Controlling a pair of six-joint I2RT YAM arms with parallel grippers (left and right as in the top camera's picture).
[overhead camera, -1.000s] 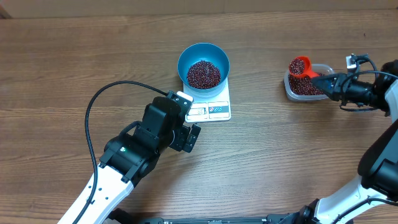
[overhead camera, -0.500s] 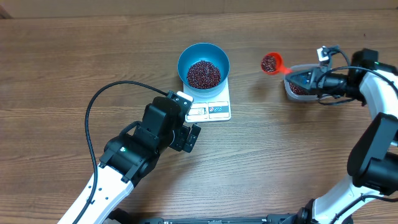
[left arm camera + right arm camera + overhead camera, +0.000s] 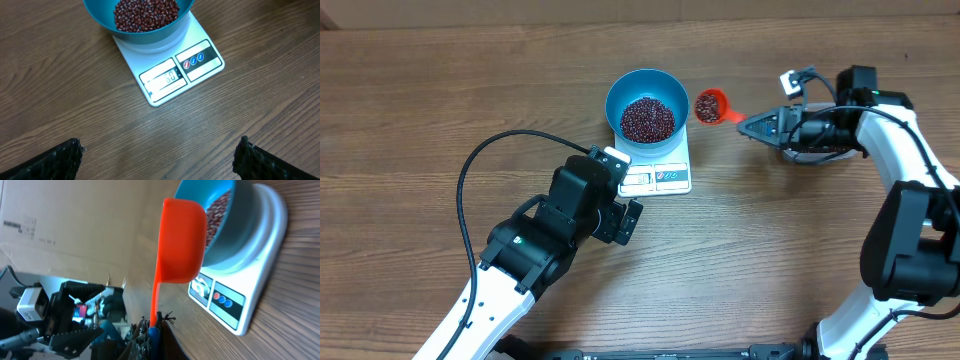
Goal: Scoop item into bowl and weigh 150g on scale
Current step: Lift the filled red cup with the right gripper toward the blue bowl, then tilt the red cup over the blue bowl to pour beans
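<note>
The blue bowl (image 3: pixel 647 92) stands on the white scale (image 3: pixel 663 176) and holds a heap of dark red beans (image 3: pixel 648 118). My right gripper (image 3: pixel 752 125) is shut on the handle of an orange-red scoop (image 3: pixel 710 105). The scoop is filled with beans and hovers just right of the bowl's rim. In the right wrist view the scoop (image 3: pixel 182 240) hangs in front of the bowl (image 3: pixel 227 240) and the scale (image 3: pixel 252 297). My left gripper (image 3: pixel 160 160) is open over bare wood, below the scale (image 3: pixel 172 75) and the bowl (image 3: pixel 137 30).
A clear plastic tub (image 3: pixel 807 156) lies under the right arm, mostly hidden by it. A black cable (image 3: pixel 470 190) loops over the table left of the left arm. Bare wood surrounds the scale on all sides.
My right arm has carried the bean-filled scoop leftward from the tub to beside the bowl's right rim. The left arm has not moved.
</note>
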